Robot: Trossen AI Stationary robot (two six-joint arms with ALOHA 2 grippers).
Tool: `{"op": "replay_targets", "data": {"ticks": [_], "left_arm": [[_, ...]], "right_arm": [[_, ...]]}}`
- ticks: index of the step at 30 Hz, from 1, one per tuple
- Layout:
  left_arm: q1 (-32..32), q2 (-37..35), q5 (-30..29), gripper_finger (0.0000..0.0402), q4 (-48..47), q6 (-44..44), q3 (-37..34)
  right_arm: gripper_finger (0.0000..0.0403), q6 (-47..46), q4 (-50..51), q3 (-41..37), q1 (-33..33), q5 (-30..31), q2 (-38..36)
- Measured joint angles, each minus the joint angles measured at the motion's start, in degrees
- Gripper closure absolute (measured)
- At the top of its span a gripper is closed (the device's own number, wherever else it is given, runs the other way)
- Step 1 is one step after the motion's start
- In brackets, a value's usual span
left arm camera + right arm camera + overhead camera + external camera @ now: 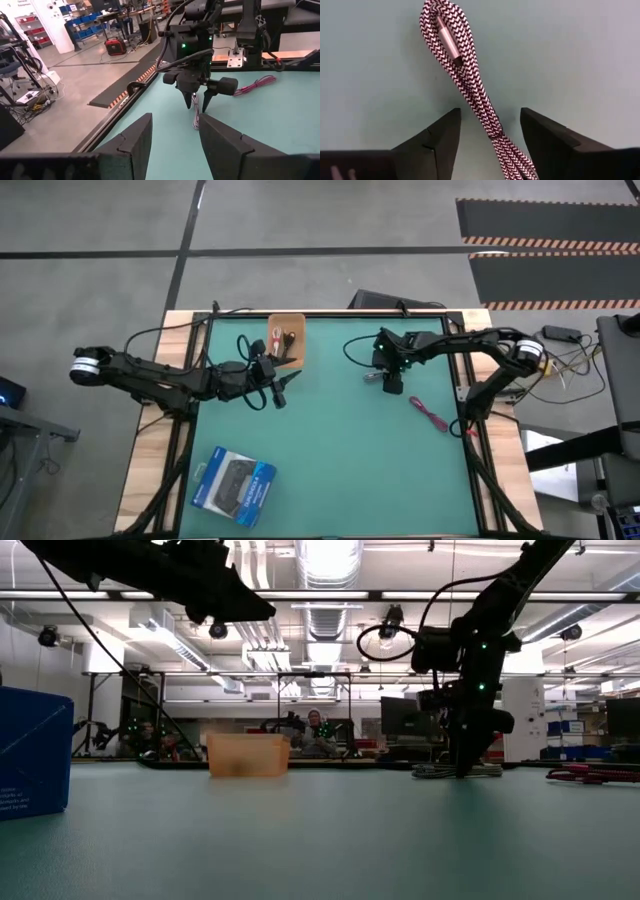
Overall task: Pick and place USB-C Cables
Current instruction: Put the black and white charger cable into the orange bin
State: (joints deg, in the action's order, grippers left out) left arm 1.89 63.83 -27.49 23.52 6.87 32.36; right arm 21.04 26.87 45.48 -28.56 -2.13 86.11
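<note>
We set our right gripper point(490, 131) down with its fingers spread either side of the silver-grey braided cable point(470, 85) lying flat on the green mat point(340, 460), ready to clench, while our left gripper point(281, 392), released and empty, waits beside the wooden tray point(299, 340) meant for the cables.

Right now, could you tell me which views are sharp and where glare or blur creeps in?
Right wrist view: the braided silver-grey cable is crisp on the mat. Low view: ceiling lights glare, the tan bin looks soft. High view: even light, no harsh shadows.

Silver-grey cable point(470, 90) and magenta cable point(430, 415) on mat.
</note>
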Motion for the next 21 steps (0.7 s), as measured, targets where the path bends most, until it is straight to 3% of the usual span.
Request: {"op": "replay_targets", "data": {"ticks": [7,21], "left_arm": [[0.0,0.0,0.0,0.0256,0.0,0.0,0.0],[0.0,0.0,0.0,0.0256,0.0,0.0,0.0]], "right_arm": [[0.0247,0.1,0.0,0.1,0.0,-1.3,0.8],[0.0380,-0.9,-0.2,0.0,0.0,-3.1,0.8]]}}
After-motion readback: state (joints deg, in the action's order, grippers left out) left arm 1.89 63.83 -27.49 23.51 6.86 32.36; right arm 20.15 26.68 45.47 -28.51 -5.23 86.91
